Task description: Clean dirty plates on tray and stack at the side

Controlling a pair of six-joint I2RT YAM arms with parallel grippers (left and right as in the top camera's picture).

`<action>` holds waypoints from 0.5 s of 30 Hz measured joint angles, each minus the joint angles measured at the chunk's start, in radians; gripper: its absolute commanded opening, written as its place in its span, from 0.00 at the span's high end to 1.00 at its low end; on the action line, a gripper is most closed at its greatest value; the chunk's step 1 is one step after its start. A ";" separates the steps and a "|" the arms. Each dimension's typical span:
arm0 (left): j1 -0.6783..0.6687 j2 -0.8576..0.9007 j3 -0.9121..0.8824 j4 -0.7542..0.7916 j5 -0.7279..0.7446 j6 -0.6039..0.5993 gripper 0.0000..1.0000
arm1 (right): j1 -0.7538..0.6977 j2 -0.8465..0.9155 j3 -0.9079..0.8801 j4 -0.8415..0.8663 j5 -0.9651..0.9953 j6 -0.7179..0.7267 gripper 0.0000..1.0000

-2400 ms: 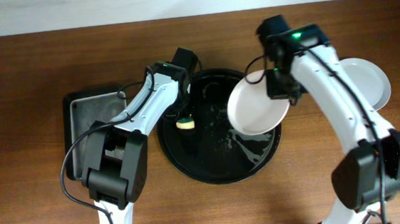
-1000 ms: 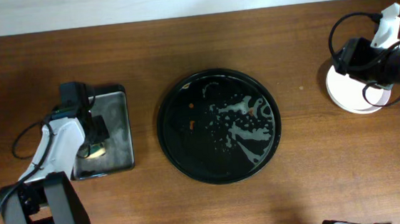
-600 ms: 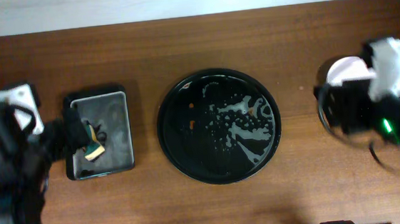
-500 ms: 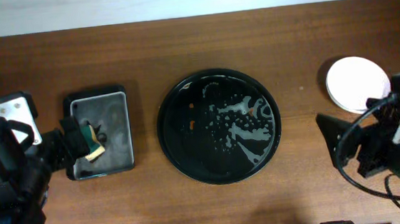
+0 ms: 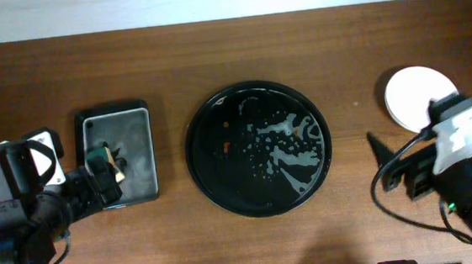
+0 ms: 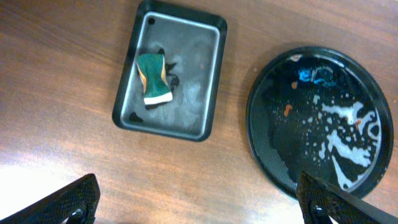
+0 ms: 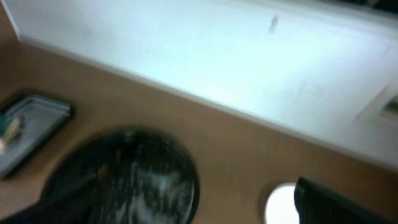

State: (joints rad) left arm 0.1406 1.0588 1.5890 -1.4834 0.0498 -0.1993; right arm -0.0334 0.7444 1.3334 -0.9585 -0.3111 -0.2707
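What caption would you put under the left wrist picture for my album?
Green sponge resting in the small metal tray, beside the big black tray splashed with whitish liquid.

1. The overhead camera looked straight down from well above the table (image 5: 213,58), with the far edge at the top. The tray (image 5: 214,176) sat mid-frame, the small metal tray (image 5: 134,127) to the left and the plates (image 5: 414,93) to the right.
2. The left wrist camera hung high over the left side, facing almost straight down. It shared both trays with the overhead view.
3. The right wrist camera, blurred, looked obliquely from the near right towards the far wall (image 7: 217,56). It shared both trays and the plates.
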 measured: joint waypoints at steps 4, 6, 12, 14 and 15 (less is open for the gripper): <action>0.000 0.002 0.000 0.000 0.003 0.000 0.01 | -0.002 -0.495 -0.805 0.430 0.005 -0.025 0.01; 0.000 0.003 0.000 -0.002 0.003 0.000 0.01 | -0.003 -0.677 -1.032 0.551 0.003 -0.026 0.01; 0.000 0.003 -0.001 -0.002 0.003 0.000 0.01 | -0.003 -0.732 -1.319 0.912 -0.009 -0.026 0.01; 0.000 0.003 -0.001 -0.002 0.003 0.000 0.01 | -0.003 -0.732 -1.319 0.910 -0.009 -0.026 0.01; 0.000 0.003 -0.001 -0.002 0.003 0.000 0.01 | -0.003 -0.732 -1.319 0.910 -0.009 -0.026 0.01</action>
State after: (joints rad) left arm 0.1406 1.0622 1.5883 -1.4853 0.0532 -0.1993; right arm -0.0364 0.0128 0.0147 -0.0486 -0.3199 -0.2966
